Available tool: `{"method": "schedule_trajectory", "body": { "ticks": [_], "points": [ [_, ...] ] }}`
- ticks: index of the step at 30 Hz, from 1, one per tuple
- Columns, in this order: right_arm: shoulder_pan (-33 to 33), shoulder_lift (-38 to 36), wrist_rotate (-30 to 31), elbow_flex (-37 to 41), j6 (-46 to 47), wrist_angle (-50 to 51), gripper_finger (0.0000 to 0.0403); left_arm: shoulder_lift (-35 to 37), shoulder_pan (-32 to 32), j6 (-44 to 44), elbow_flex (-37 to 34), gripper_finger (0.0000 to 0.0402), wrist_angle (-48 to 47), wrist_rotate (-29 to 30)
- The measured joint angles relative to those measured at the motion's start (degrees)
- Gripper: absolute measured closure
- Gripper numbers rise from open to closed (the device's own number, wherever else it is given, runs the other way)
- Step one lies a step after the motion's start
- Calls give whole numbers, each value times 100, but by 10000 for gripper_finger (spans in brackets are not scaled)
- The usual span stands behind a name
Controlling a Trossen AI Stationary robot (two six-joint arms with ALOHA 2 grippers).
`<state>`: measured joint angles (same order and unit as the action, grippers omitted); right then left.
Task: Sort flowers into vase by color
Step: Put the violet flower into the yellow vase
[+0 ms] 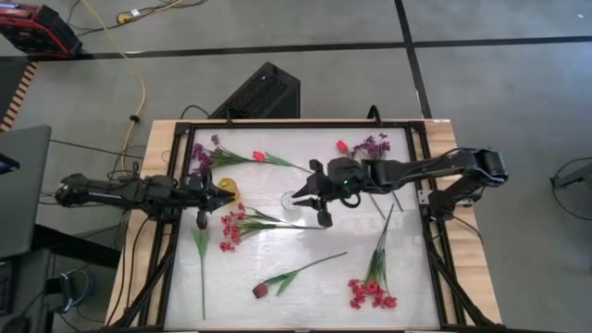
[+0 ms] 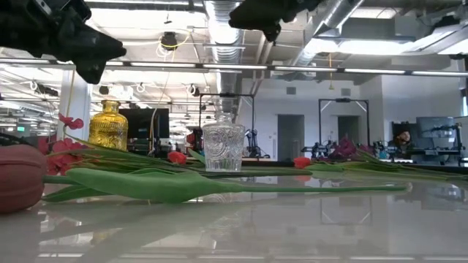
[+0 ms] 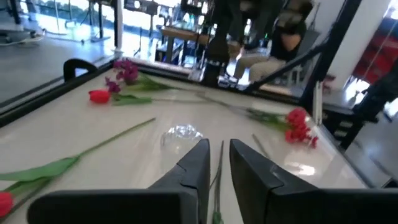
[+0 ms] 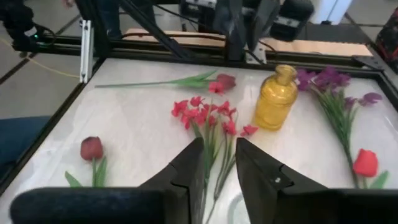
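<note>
- We see the left arm stretched level from the table's left edge, its left gripper (image 1: 215, 193) just beside the yellow vase (image 1: 229, 191); the fingers (image 3: 194, 163) stand a little apart with nothing between them.
- The right arm reaches in from the right edge, bent at the elbow, with the right gripper (image 1: 311, 199) over the clear glass vase (image 1: 291, 200) at mid-table; its fingers (image 4: 188, 167) are also apart and hold nothing.
- We find every flower lying flat on the table (image 1: 305, 287), none in a vase.
- A purple spray (image 1: 200, 154) and a red tulip (image 1: 260, 156) lie far left.
- A second purple spray (image 1: 374, 145) and red tulip (image 1: 341, 146) lie far right.
- A pink spray (image 1: 234, 227) lies near the yellow vase, another pink spray (image 1: 370, 292) near right.
- A dark maroon tulip (image 1: 261, 290) lies near centre.
- A further tulip (image 1: 202, 222) lies at the left.
</note>
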<state>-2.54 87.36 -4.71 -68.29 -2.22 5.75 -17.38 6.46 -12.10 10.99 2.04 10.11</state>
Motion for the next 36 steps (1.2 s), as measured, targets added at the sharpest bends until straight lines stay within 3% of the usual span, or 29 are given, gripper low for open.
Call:
{"method": "schedule_trajectory", "body": {
  "ticks": [7,11,18,27,32,36],
  "points": [
    [-257,291,2,-441,-129,365,244,-875,493,167,358,387,-87,771],
    [-375,372,0,-450,-146,348,229,-1139,762,153,682,400,-497,970],
    [-530,545,2,-446,-681,340,223,-1384,1179,83,777,401,-796,1893],
    [-708,1048,8,-438,-1909,355,225,-1586,1198,78,755,401,-906,1733],
    [-730,1368,31,-451,-1766,244,225,-1743,1198,105,757,401,-874,1657],
    [-759,1613,31,-447,-688,81,225,-1928,1197,126,752,401,-901,1542]
  ]
}}
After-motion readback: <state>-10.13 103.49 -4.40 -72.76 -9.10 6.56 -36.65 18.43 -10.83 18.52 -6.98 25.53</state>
